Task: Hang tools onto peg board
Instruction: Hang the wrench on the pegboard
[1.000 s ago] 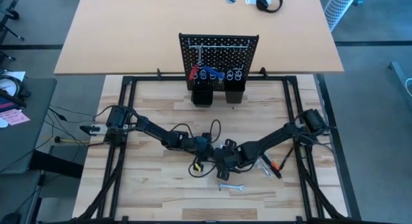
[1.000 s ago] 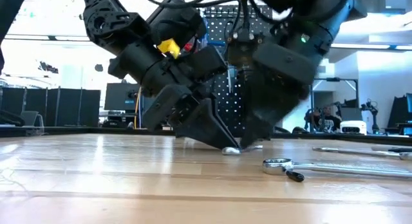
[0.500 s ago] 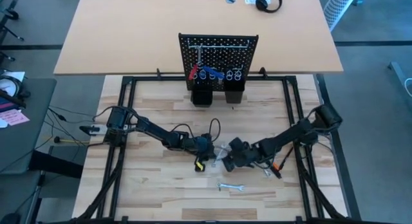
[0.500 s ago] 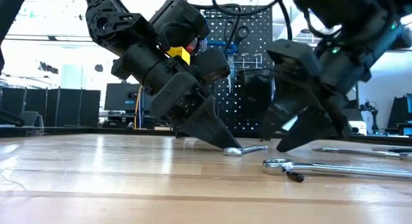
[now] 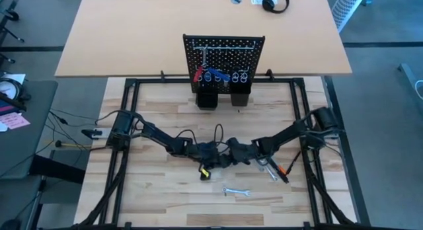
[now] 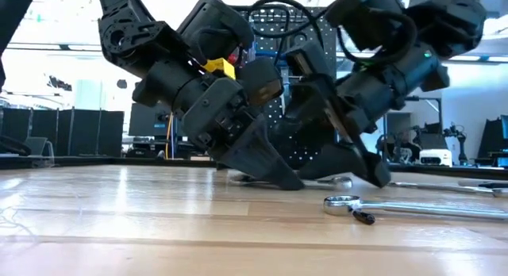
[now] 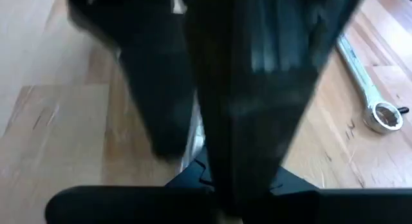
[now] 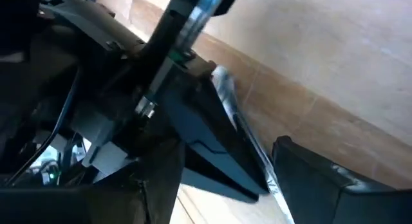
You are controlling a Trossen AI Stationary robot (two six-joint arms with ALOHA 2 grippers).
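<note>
A silver wrench (image 8: 235, 114) lies on the wooden table at its middle, and my left gripper (image 5: 223, 155) is shut on it. My right gripper (image 5: 233, 153) comes in from the table's right, low and tipped down. It is open, with a finger (image 8: 322, 179) on each side of the same wrench (image 6: 333, 181), a little way along from the left fingers. The peg board (image 5: 225, 58) stands upright at the table's far edge with several tools hanging on it. My left gripper pinches the silver wrench (image 7: 193, 137) between its two fingers (image 6: 270, 161), toward the wrench's left end. The fingers slant down from the table's left, their free ends at the tabletop. The wrench stays lying on the table.
A second wrench (image 5: 236, 191) lies nearer the front edge. A long ratchet wrench (image 6: 397, 205) and an orange-and-black tool (image 5: 284, 172) lie to the right of the grippers. Two black cups (image 5: 223, 98) stand at the board's base.
My right gripper drew away from the wrench toward the table's right. It then rolled its wrist and came back down low beside my left gripper, still open. My left gripper kept its hold on the wrench, which has stayed on the table.
</note>
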